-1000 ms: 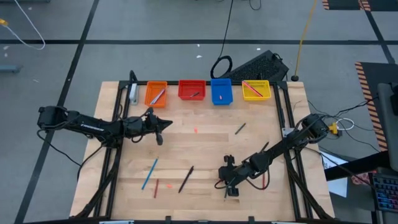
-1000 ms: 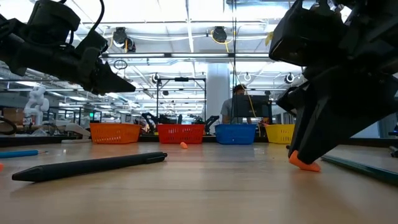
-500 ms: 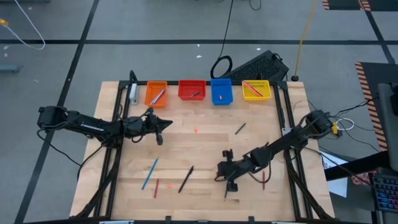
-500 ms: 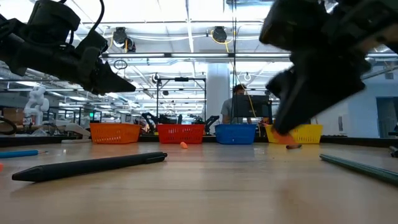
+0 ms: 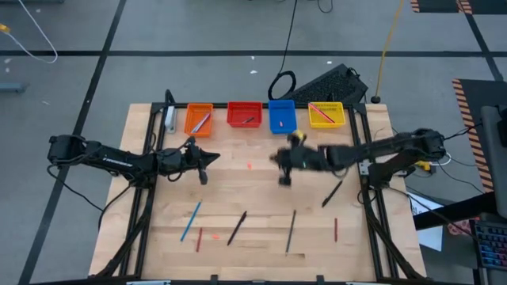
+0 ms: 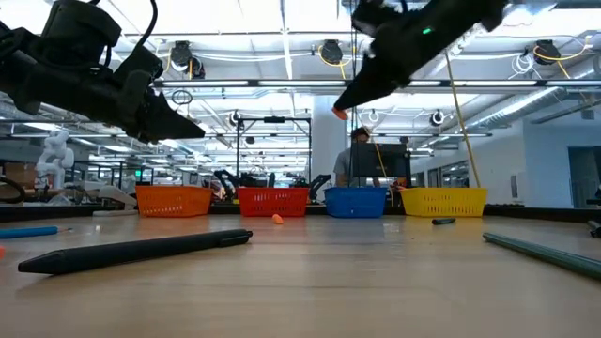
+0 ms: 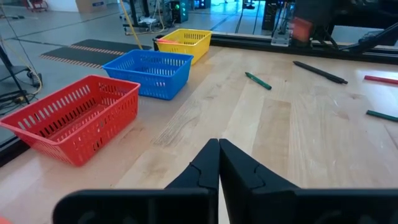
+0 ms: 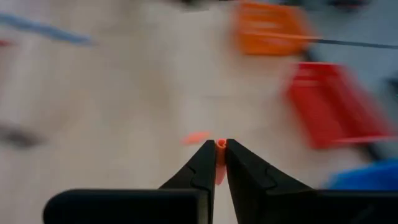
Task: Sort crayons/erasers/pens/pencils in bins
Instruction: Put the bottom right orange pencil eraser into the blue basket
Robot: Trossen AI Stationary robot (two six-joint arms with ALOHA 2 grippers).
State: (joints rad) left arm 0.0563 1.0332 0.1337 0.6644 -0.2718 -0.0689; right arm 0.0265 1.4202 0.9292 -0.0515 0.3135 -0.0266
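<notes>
My right gripper (image 5: 283, 176) hovers high over the table's middle, shut on a small orange-pink eraser (image 6: 339, 113). My left gripper (image 5: 207, 163) hangs shut over the left half of the table, holding nothing. The four bins stand in a row at the far edge: orange (image 5: 199, 119), red (image 5: 245, 114), blue (image 5: 282, 116), yellow (image 5: 325, 114). A second eraser (image 5: 249, 166) lies on the table between the grippers. A blue pen (image 5: 190, 220), a red crayon (image 5: 200, 238) and a dark pencil (image 5: 237, 227) lie flat near the front left. My right gripper pinches the eraser (image 8: 220, 145) between its two fingertips (image 8: 205, 155), at their free ends; a bit of it pokes out past the tips. The fingers slant downward. The eraser is lifted well clear of the table.
A dark green stick (image 5: 291, 230), a red crayon (image 5: 335, 229), a dark stick (image 5: 332, 192) and a short green one (image 5: 306, 163) lie on the right half. The bins hold a few sticks. A keyboard (image 5: 329, 81) lies beyond the right edge.
My right gripper, shut on the eraser, has risen from the table near the front edge and swung toward the far edge and the bins. The eraser, which touched the table a second ago, now hangs high above it.
</notes>
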